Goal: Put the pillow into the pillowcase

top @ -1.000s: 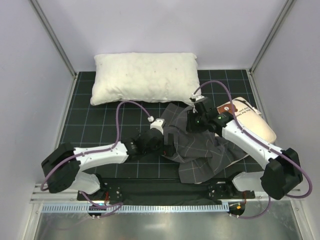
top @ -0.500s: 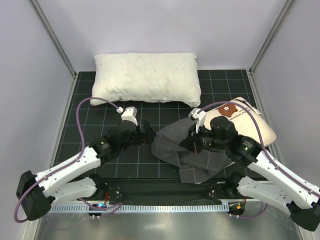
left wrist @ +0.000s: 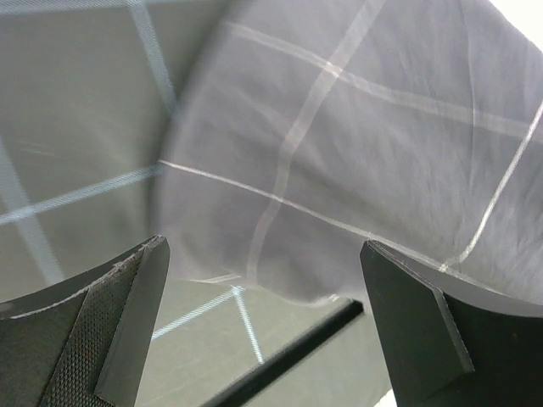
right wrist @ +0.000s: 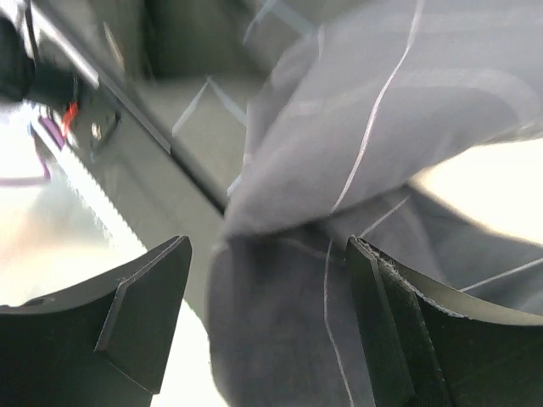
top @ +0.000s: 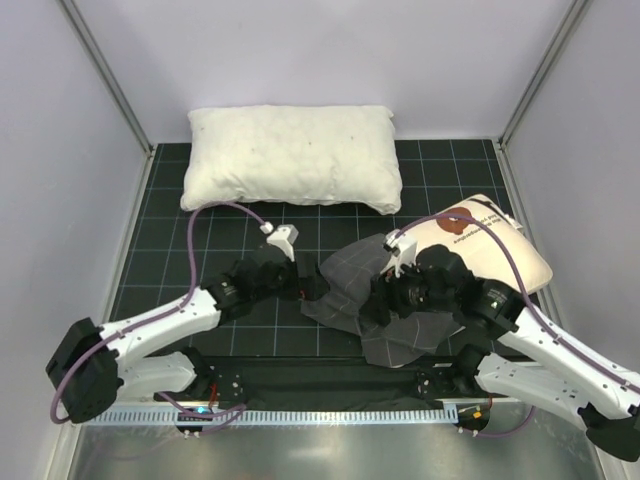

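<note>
– Question: where is the pillow (top: pixel 492 240) lying, and which way is it pointing?
– It is lying just right of the pillowcase (top: pixel 345 285), its long axis running diagonally. The end with the brown print and dark lettering is pointing toward the pillowcase's far corner. It is showing cream.
– And your grippers?
– My left gripper (left wrist: pixel 263 280) is hovering spread wide at the pillowcase's left edge. My right gripper (right wrist: pixel 267 280) is gaping over its crumpled grey, grid-lined folds, pinching nothing.

Dark lettering along edge of pillow (top: pixel 525 250): too small to read; nothing else legible.
</note>
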Action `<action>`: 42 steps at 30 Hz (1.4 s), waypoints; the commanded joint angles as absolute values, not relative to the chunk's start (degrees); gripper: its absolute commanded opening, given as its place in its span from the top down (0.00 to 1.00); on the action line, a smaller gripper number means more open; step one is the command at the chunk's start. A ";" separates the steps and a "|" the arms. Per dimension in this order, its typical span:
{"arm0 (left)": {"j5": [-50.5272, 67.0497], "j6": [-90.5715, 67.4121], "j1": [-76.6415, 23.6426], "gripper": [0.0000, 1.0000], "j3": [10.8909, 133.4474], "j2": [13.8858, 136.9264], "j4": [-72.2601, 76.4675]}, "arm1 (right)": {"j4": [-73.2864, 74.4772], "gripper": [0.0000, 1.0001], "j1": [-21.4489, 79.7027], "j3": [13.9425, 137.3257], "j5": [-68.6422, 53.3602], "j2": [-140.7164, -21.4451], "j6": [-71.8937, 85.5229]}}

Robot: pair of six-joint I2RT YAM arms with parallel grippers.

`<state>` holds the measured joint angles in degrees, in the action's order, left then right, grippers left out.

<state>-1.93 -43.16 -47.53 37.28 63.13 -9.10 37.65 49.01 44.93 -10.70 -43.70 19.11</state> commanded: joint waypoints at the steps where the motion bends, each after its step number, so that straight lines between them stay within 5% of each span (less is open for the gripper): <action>1: 4.40 -42.98 -52.54 0.00 36.91 66.79 2.80 | 37.00 0.19 49.22 52.37 -3.08 -45.17 19.08; 4: 1.50 -41.58 -57.82 0.00 37.53 69.87 6.05 | 36.31 0.26 49.13 55.28 -2.46 -50.25 17.67; 5: 1.76 -41.83 -58.53 0.00 37.27 70.48 9.02 | 35.86 0.57 49.04 56.07 -2.46 -51.49 17.41; 8: 2.38 -43.41 -58.54 0.00 35.86 73.03 11.78 | 33.58 0.79 49.04 56.60 -3.86 -55.98 16.17; 12: -4.47 -44.03 -57.84 0.00 36.65 72.43 6.16 | 33.48 0.71 48.61 58.09 -6.15 -61.07 14.77; 14: -4.22 -44.03 -56.87 0.00 36.04 70.41 4.57 | 34.63 0.40 48.60 58.88 -6.15 -63.01 14.33; 16: -4.65 -44.38 -56.69 0.00 35.69 68.65 3.00 | 35.85 0.25 48.60 58.97 -5.80 -63.80 13.98; 25: -7.47 -50.01 -50.37 0.00 31.12 62.15 -4.04 | 42.88 0.25 48.95 57.22 -6.68 -63.90 12.83; 29: -8.70 -49.66 -46.85 0.00 30.67 54.60 -8.86 | 45.87 0.29 50.18 56.78 -6.68 -63.02 11.87; 31: -9.57 -48.78 -46.15 0.00 31.37 50.64 -12.82 | 47.37 0.38 50.62 57.04 -6.77 -63.10 11.08; 32: -9.75 -48.52 -45.62 0.00 31.81 49.76 -14.05 | 47.81 0.45 51.06 57.22 -7.12 -63.45 10.73; 34: -10.19 -47.82 -45.18 0.00 32.78 47.29 -17.48 | 48.78 0.83 51.41 58.35 -8.08 -64.42 10.02; 35: -10.28 -47.73 -45.09 0.00 32.96 46.76 -18.27 | 48.52 0.93 51.68 58.79 -8.61 -64.51 9.76; 42: -5.63 -44.21 -45.00 0.00 31.38 41.31 -16.79 | 41.22 0.96 51.77 76.07 -12.48 -67.40 10.81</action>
